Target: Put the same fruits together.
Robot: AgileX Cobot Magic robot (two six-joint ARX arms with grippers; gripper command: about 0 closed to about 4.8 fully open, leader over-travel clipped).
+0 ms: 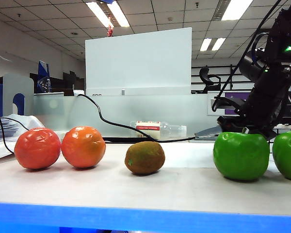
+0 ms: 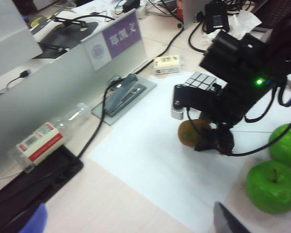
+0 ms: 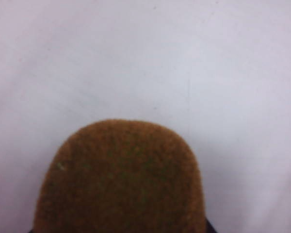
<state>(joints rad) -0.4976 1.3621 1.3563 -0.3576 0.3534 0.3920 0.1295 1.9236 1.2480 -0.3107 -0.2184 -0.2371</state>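
My R gripper [image 2: 211, 138] fingers straddling fuzzy brown oval kiwi [image 2: 191, 132], grip unclear, L gripper [image 2: 228, 221] fingers spread, empty, glossy green apples [image 2: 273, 186] beside.

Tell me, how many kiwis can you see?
2. One kiwi sits mid-table beside the oranges; the other kiwi lies between the right gripper's jaws, behind the apples.
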